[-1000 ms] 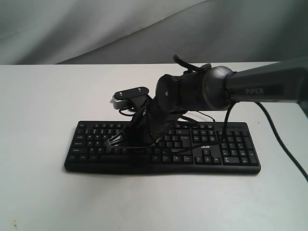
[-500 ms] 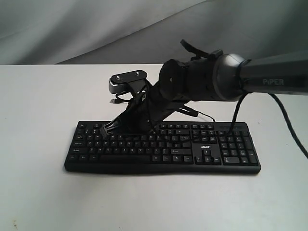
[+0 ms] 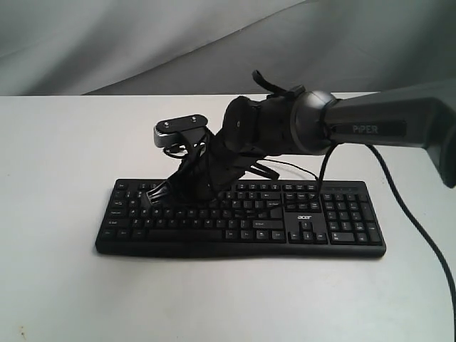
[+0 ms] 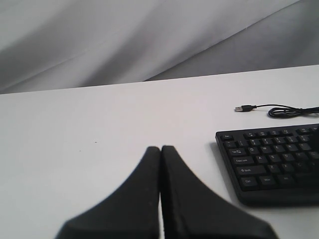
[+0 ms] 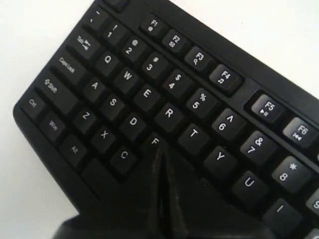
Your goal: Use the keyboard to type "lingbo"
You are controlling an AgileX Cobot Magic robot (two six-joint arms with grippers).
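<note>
The black keyboard (image 3: 342,221) with white legends and an acer logo lies flat on the white table (image 3: 57,142). My right gripper (image 3: 149,194) reaches across it from the right, shut and empty, its tips over the left half of the letter keys. In the right wrist view the keyboard (image 5: 134,89) fills the frame and the shut right gripper (image 5: 160,150) points at the spot just beside the F key; I cannot tell whether it touches. My left gripper (image 4: 160,148) is shut and empty, well above bare table off the keyboard's (image 4: 269,164) Tab and Caps Lock end.
The keyboard's thin black USB cable (image 4: 281,111) lies loose on the table behind it, its plug (image 4: 242,108) unconnected. A grey cloth backdrop (image 3: 142,43) hangs behind the table. The right arm's wrist camera (image 3: 178,132) and its black cord (image 3: 420,221) overhang the keyboard.
The right gripper rose from the keyboard's lower rows and swung left toward the upper letter rows. Since half a second ago it has sunk a little.
</note>
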